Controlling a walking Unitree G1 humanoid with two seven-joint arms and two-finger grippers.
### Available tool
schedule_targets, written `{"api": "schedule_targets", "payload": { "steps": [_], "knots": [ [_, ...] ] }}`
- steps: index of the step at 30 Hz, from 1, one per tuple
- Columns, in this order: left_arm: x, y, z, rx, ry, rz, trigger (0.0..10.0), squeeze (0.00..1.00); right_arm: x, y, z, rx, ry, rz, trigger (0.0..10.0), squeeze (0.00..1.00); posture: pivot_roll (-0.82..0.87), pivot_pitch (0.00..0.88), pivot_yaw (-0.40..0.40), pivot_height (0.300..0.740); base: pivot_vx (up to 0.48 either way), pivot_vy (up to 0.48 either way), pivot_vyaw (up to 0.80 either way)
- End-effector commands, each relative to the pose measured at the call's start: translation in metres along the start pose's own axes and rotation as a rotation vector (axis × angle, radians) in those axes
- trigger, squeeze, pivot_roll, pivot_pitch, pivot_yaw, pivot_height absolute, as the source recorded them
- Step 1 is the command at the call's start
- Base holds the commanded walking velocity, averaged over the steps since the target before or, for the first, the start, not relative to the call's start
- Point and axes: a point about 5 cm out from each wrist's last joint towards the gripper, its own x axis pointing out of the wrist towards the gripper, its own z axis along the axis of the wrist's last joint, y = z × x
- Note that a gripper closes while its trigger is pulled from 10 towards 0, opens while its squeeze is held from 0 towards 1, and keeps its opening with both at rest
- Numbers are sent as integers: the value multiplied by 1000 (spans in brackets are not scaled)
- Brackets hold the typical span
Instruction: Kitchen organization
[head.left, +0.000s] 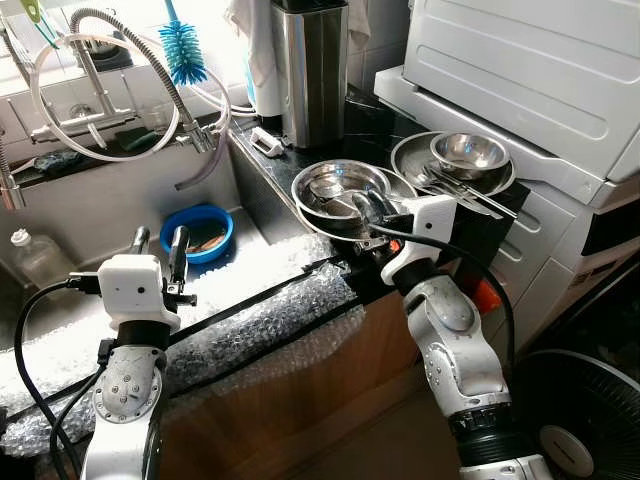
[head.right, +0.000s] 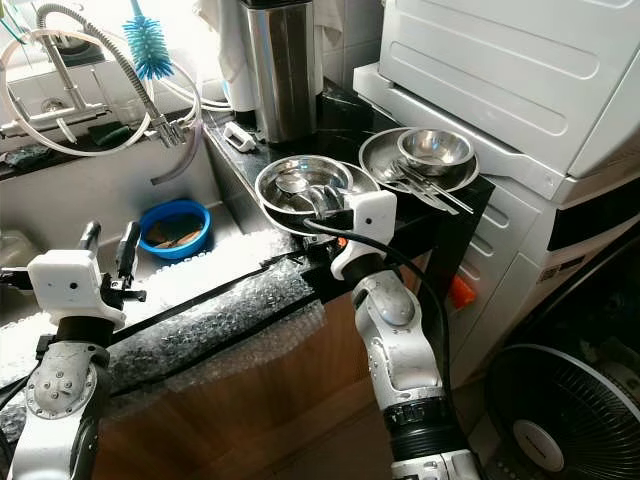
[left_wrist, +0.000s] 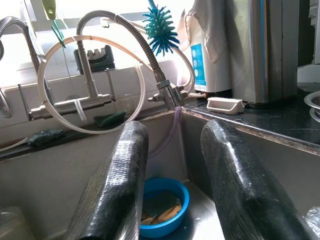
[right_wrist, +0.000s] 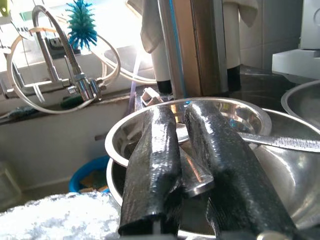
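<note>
Black counter (head.left: 375, 125) beside a steel sink (head.left: 120, 215), stacked with metal bowls (head.left: 340, 190). Right claw (right_wrist: 182, 150) inside the nearest bowl, pinched on a spoon handle (right_wrist: 196, 175). Left claw (left_wrist: 175, 185) spread wide, empty, above a blue bowl (left_wrist: 165, 205). White bottle label (left_wrist: 198, 67) unreadable.

A blue bowl (head.left: 197, 232) sits in the grey steel sink (head.left: 100, 215). The bottle brush (head.left: 182, 52) has teal-blue bristles. The nested bowls (head.left: 340, 195) are shiny silver, the tabletop (head.left: 370, 125) is glossy black, and the appliance (head.left: 530, 70) is white. The 2 grippers have black jaws on white housings.
</note>
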Motion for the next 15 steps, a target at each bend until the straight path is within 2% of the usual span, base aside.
{"api": "schedule_targets", "payload": {
  "steps": [1, 4, 8, 9, 11, 12, 15],
  "knots": [
    [1, -1, 5, 26, -17, -19, 10000, 0, 0, 5, -2, -5, 20, 16, 10000, 0, -114, 0, 53, 740, 0, 0, 0],
    [1, -1, 5, 27, -18, -21, 10000, 0, 1, 4, -2, 86, 29, -13, 10000, 0, -115, 0, 54, 740, 0, 0, 0],
    [1, -2, 5, 25, -18, -21, 10000, 0, 4, 4, 2, 139, 12, -30, 10000, 0, -116, 0, 55, 740, 0, 0, 0],
    [2, -3, 5, 24, -20, -25, 10000, 0, 5, 2, 5, 209, 4, -59, 10000, 0, -116, 0, 55, 740, 0, 0, 0],
    [2, -3, 5, 23, -20, -26, 10000, 0, 5, 1, 6, 237, 1, -70, 10000, 0, -116, 0, 55, 740, 0, 0, 0],
    [2, -2, 5, 25, -20, -28, 10000, 0, 8, -3, 10, 323, -17, -112, 10000, 0, -114, 0, 56, 740, 0, 0, 0],
    [2, -2, 5, 26, -19, -28, 10000, 0, 10, -7, 15, 411, -33, -159, 10000, 0, -114, 0, 56, 740, 0, 0, 0]
  ]
}}
